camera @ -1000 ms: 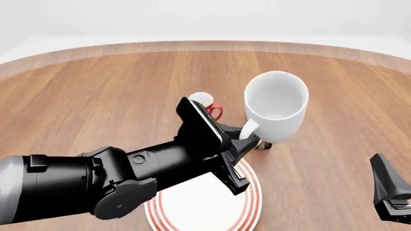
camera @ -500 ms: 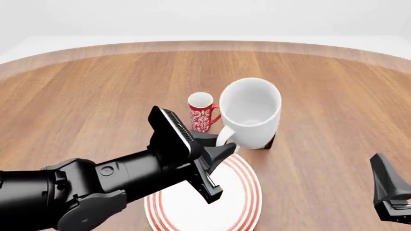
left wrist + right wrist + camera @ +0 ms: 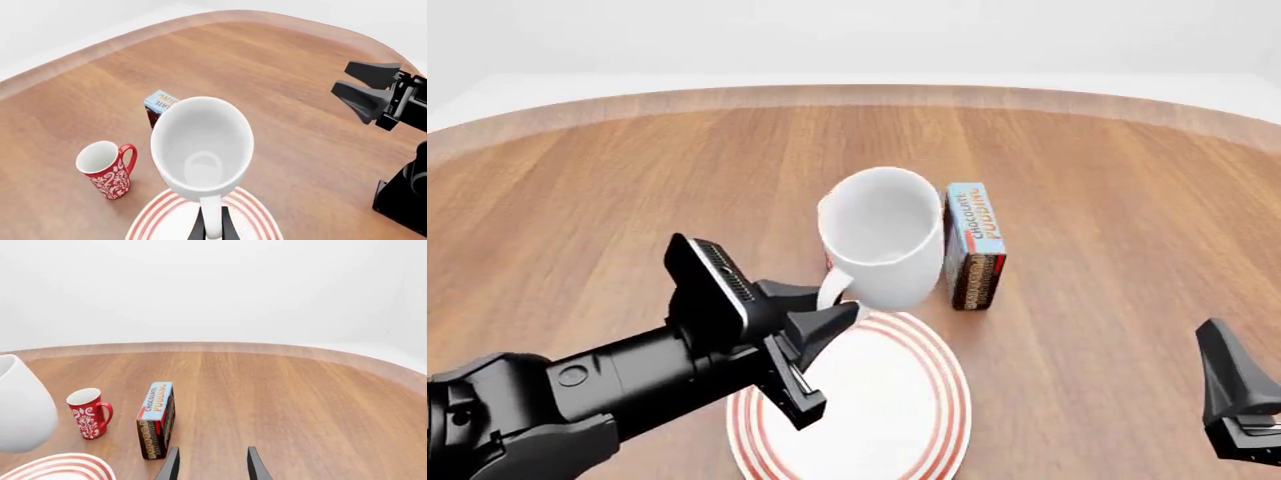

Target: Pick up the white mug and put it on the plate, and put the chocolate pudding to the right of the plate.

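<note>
Front view: left gripper (image 3: 825,322) pinches the loop handle of the glossy white mug (image 3: 881,238), held aloft over the red-ringed round plate (image 3: 928,420)'s far edge, prob. for lowering. Blue-faced chocolate pudding carton (image 3: 972,245) stands beyond. Right gripper (image 3: 209,462) spread, empty.

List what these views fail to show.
- Red mug: in the front view, almost wholly hidden behind the white mug.
- Plate: cut off by the frame edge in both wrist views.
- Right hand: cut off at the front view's corner.
</note>
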